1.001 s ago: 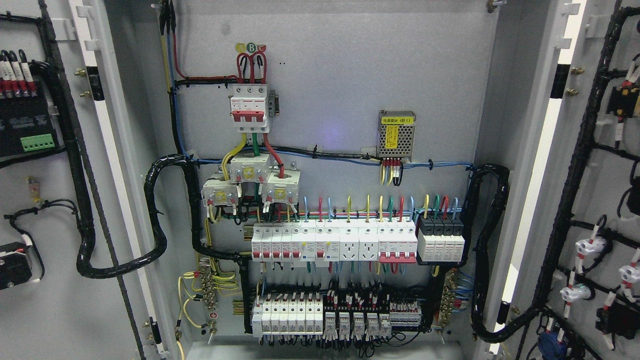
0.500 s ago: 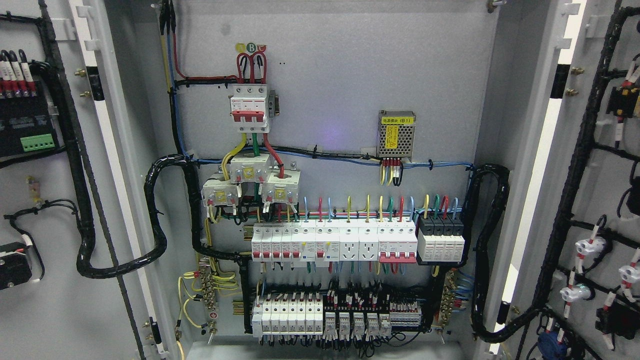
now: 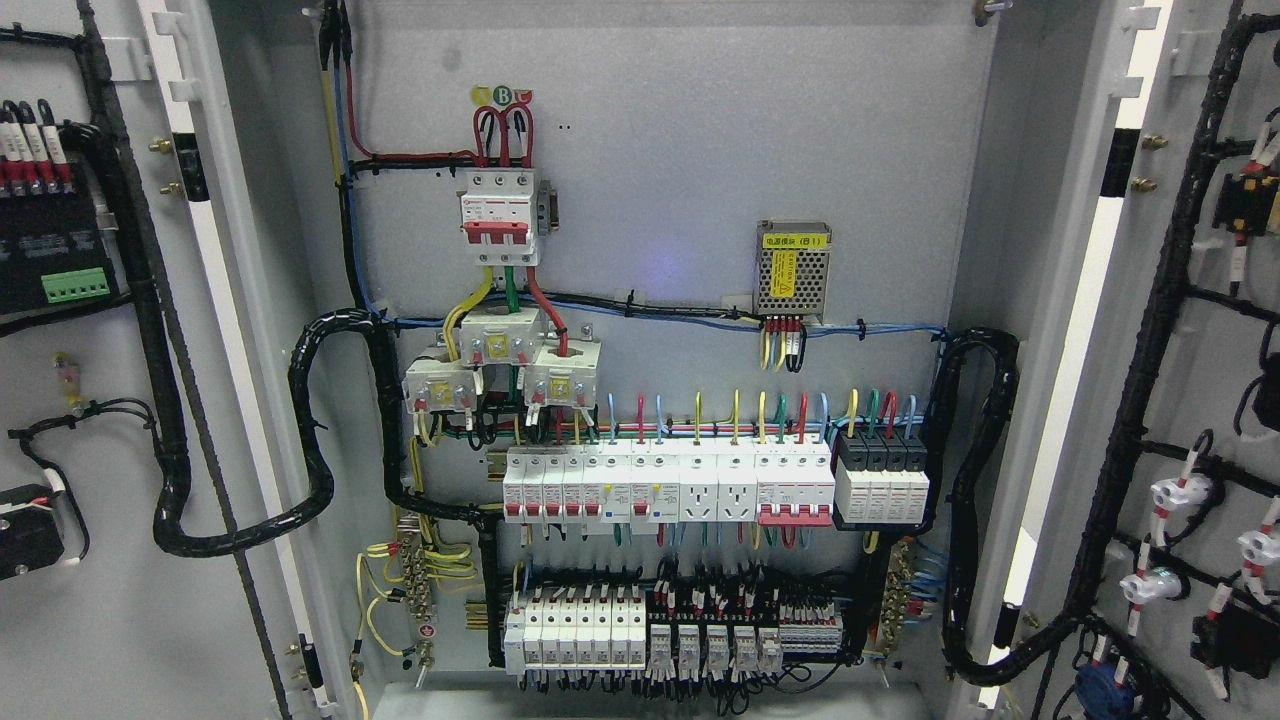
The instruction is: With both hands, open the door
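Both grey metal cabinet doors, left point(image 3: 120, 600) and right point(image 3: 1200, 380), already stand wide open beside the wired breaker panel point(image 3: 660, 490). Neither hand shows, so you cannot tell their state; avoid snagging the black cable looms point(image 3: 310, 440).

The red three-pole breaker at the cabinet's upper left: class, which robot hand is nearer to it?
Neither can be named: no hand or arm shows in the head view. The red breaker sits untouched between both open doors.
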Motion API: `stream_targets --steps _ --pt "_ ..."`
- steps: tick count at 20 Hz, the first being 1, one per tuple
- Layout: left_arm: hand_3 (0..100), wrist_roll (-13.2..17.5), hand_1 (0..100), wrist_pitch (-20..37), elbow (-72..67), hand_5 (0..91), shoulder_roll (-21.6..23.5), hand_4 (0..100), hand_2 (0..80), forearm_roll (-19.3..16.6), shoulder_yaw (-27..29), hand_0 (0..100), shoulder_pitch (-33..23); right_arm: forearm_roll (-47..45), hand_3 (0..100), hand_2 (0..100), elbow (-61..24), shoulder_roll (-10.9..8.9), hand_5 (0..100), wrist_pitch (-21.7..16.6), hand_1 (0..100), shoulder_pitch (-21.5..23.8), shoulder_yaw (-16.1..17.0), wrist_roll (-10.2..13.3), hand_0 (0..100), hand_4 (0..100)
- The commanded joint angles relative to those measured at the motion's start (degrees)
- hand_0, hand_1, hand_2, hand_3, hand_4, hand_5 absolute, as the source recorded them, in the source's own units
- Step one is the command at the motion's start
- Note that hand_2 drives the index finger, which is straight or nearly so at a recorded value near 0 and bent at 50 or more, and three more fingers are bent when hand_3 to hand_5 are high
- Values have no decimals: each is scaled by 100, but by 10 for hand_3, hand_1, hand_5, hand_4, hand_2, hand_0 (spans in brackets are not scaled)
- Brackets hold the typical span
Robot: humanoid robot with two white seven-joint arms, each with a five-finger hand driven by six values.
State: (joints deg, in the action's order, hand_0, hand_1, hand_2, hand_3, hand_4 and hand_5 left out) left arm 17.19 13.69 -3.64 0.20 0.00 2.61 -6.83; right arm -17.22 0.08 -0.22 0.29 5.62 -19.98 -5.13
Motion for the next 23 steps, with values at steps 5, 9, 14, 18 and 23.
stream_targets --steps 5,9,14,18,23 --pt "0 13 389 2 74 0 -186 0 0 -53 20 120 155 8 0 0 -78 -14 0 -3 389 9 179 4 120 0" --pt "0 13 389 2 74 0 -204 0 0 -53 12 120 173 8 0 0 -78 -5 0 -3 389 9 179 4 120 0" --pt "0 13 389 2 74 0 -204 0 0 -53 20 120 173 8 0 0 -78 -5 0 -3 389 9 179 -5 120 0" --pt "0 13 389 2 74 0 -204 0 0 -53 12 120 173 8 0 0 -96 -5 0 -3 389 9 179 -5 120 0" --pt "0 13 389 2 74 0 -204 0 0 -53 20 120 173 8 0 0 -192 -5 0 -3 389 36 187 -5 120 0"
